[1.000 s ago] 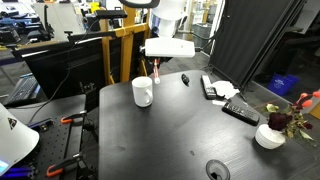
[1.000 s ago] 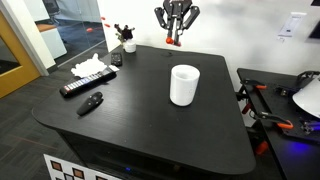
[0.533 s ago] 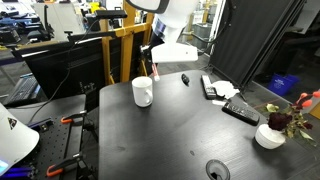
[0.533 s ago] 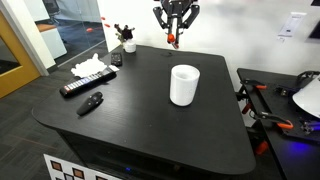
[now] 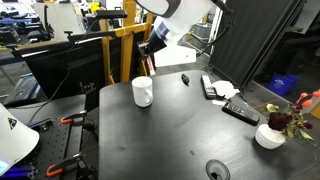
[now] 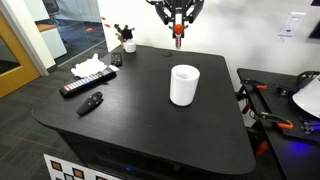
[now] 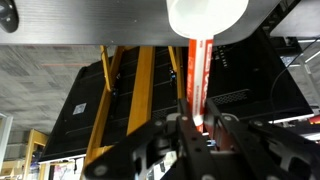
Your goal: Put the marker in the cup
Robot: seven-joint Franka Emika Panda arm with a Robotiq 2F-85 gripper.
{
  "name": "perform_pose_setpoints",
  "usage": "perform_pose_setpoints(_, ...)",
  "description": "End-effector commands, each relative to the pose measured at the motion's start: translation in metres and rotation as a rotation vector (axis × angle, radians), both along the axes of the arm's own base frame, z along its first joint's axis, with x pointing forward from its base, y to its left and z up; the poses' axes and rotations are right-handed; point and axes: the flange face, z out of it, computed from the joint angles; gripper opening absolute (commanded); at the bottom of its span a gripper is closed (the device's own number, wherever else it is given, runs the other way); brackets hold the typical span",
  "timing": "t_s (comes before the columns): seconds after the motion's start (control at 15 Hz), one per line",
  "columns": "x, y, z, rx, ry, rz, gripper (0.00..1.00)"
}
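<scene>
The cup (image 6: 184, 85) is a plain white mug standing upright on the black table (image 6: 140, 120); it also shows in an exterior view (image 5: 143, 91) and at the top of the wrist view (image 7: 207, 15). My gripper (image 6: 178, 20) hangs in the air behind and above the cup. It is shut on the marker (image 6: 178, 38), which hangs upright below the fingers. In the wrist view the marker (image 7: 197, 75) runs from between the fingers (image 7: 195, 125) toward the cup's rim. In an exterior view my gripper (image 5: 153, 48) is above the cup's far side.
A black remote (image 6: 88, 86), a small black object (image 6: 91, 102) and white papers (image 6: 90, 67) lie at one end of the table. A white bowl with dark flowers (image 5: 270, 135) stands near the table edge. A round disc (image 5: 217, 171) is set in the tabletop.
My gripper has risen with the marker and shifted sideways toward the space above the cup. The cup has not moved.
</scene>
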Motion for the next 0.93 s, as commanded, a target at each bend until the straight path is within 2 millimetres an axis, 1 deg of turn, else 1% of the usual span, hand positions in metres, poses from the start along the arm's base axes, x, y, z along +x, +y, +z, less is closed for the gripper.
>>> perform_pose_setpoints(0.0,0.001,-0.009,0.003,0.112,0.040,0.025,0.05)
perform_pose_setpoints(0.2,-0.005,-0.012,0.000,0.173,0.052,0.049,0.05)
perform_pose_setpoints(0.47,-0.009,-0.014,-0.005,0.242,-0.052,0.143,0.05)
perform_pose_setpoints(0.67,-0.010,-0.013,-0.017,0.285,-0.103,0.181,0.05)
perform_pose_setpoints(0.87,-0.010,-0.011,-0.030,0.356,-0.099,0.180,0.05)
